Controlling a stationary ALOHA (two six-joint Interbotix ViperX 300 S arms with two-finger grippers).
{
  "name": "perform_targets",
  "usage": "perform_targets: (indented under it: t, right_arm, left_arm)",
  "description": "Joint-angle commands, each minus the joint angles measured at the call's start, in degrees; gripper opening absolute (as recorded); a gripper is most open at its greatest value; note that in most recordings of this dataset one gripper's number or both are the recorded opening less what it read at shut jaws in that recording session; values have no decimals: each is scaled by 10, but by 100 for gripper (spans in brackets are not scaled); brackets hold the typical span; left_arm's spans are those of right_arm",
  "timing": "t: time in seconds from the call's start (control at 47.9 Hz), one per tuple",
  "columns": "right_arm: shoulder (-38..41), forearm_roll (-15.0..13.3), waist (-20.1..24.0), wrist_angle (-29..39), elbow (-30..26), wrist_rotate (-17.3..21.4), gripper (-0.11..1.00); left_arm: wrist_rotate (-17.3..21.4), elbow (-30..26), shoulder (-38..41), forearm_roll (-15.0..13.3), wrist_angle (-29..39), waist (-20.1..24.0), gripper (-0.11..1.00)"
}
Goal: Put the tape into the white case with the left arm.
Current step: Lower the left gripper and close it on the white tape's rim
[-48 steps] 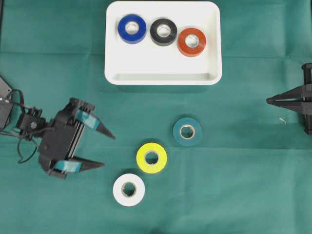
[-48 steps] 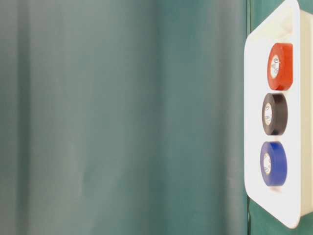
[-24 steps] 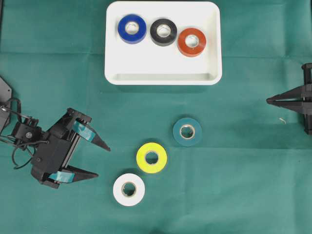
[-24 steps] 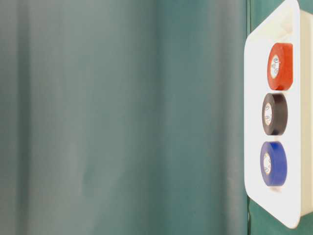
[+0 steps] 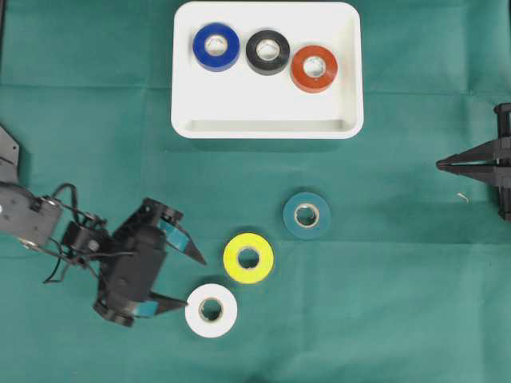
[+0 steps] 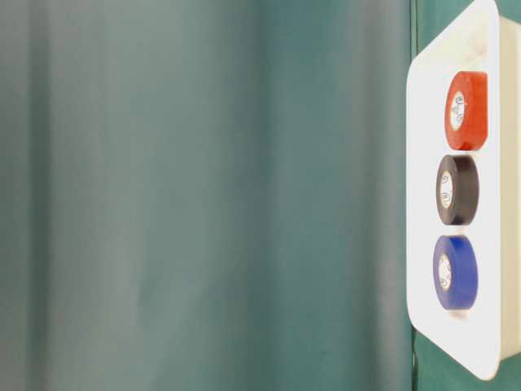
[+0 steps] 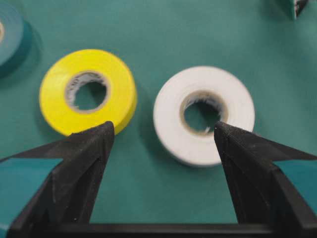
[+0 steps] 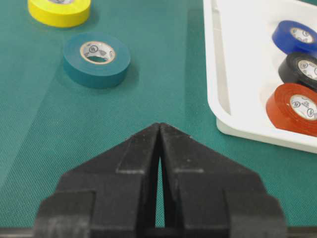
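Spreading its two pointed, teal-striped prongs wide, my left gripper [image 5: 190, 281] holds nothing and points toward the loose rolls on the green cloth [image 5: 383, 319]. Seen from overhead, its lower prong tip lies just beside the rim of the white tape roll [image 5: 211, 310], though I cannot tell whether they touch; the upper tip stands near the yellow tape roll [image 5: 248, 258] but apart from it. Through my left wrist camera the white roll [image 7: 204, 115] lies flat ahead of the right-hand prong and the yellow roll [image 7: 88, 92] ahead of the left-hand one, neither between the prongs. A thin black cable [image 5: 56, 263] loops along the left arm [image 5: 48, 227] behind the gripper. Beyond the yellow roll, the teal tape roll [image 5: 306, 215] lies flat by itself. Well apart from all three, at the far edge of the cloth, the white case [image 5: 239, 112] holds a blue roll [image 5: 215, 46], a black roll [image 5: 267, 52] and a red roll [image 5: 314, 69] in a row along its far side. At the right edge my right gripper [image 5: 441, 165] is pressed closed, its plain black tips meeting, well apart from any roll.
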Motion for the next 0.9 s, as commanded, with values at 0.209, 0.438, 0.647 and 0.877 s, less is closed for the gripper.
perform_targets:
  t: [0.209,0.438,0.647,0.877]
  right_arm:
    - [4,-1,-1,-5,-5,1,-9]
    - [4,-1,-1,-5,-5,1,-9]
    - [4,-1,-1,-6,-5,1,-9]
    - [4,-1,-1,-5,-5,1,-9]
  left_arm:
    - [-108,-47,33,-1,27,-12,81]
    - [-192,-85,67,-1,85,-15,80]
    - [-199,-117,100,-1,120,-8,81]
    - [-228,-177,138,-1,188,0,81]
